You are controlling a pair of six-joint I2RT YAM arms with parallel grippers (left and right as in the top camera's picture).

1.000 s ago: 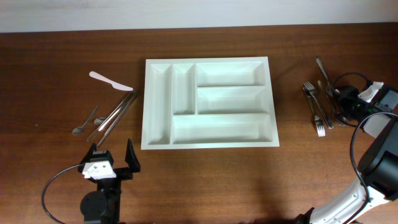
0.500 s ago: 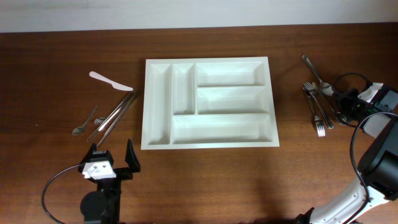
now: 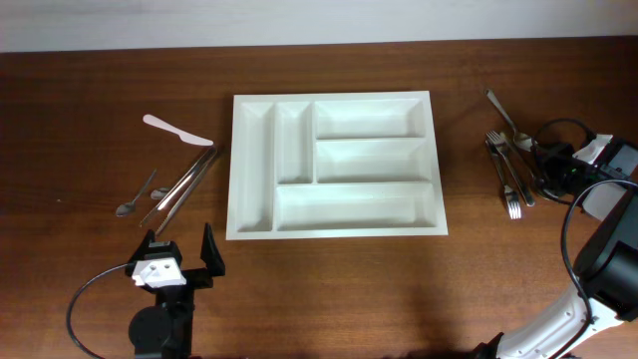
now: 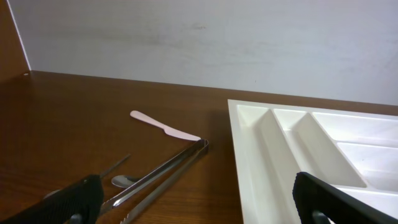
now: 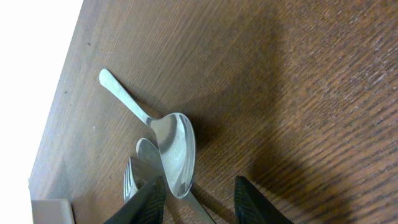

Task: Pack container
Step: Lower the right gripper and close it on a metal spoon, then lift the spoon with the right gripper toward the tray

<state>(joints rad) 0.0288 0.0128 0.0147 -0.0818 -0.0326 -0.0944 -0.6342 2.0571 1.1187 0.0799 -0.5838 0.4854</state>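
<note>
Well, white cutlery tray (image 3: 337, 232) sits mid-way across the table (image 3: 399, 299), compartments bare. Looks light, stiff, smooth plastic; prob. best pinched on a rim or divider wall. Left gripper (image 3: 180, 249) hangs open nearby. Right gripper (image 5: 199, 188) has fingers apart over a spoon (image 5: 176, 149): thin, slippery steel.

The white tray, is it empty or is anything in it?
Empty: all five compartments of the tray show bare white plastic; the utensils lie outside it.

White five-compartment container (image 3: 337, 165), empty, lying flat mid-table, two narrow slots left, three wide right
</note>
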